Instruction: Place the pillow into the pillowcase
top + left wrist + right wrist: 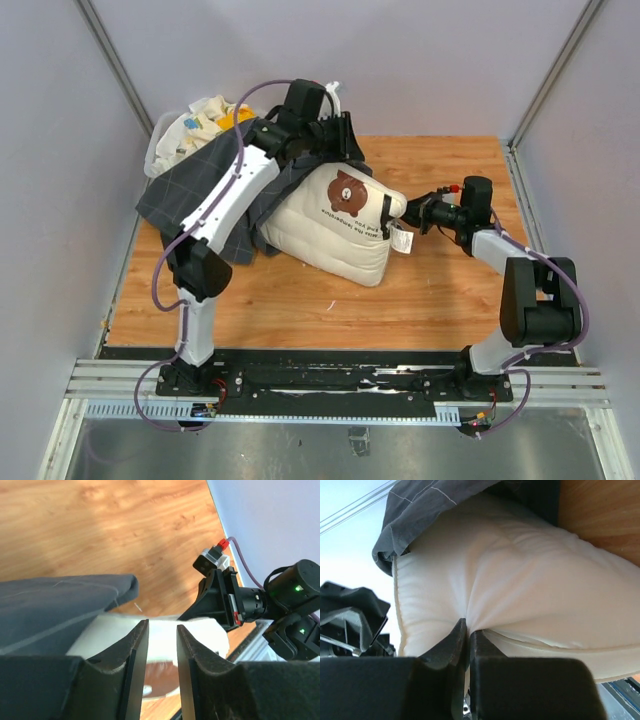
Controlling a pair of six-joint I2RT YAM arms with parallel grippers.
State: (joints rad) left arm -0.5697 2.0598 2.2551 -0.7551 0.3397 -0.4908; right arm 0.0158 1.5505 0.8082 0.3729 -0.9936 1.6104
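Observation:
The cream-white pillow (330, 232) lies mid-table with a brown bear print facing up, its left end under the dark grey grid-lined pillowcase (195, 190). My right gripper (402, 212) is shut on a pinch of the pillow's fabric (520, 575) at its right corner, its jaws (468, 629) pressed together on the cloth. My left gripper (348, 150) hovers above the pillow's far edge, open with a narrow empty gap (162, 632). Past its fingers the left wrist view has the pillowcase's edge (55, 607), the pillow (165, 637) and the right gripper (220, 600). The pillowcase (425, 505) covers the pillow's left end.
A pale bin (160, 140) at the back left holds a white patterned cloth (200, 120) and a yellow cloth (240, 115). Grey walls close in the wooden table (440, 290) on three sides. The left arm (225, 205) stretches over the pillowcase.

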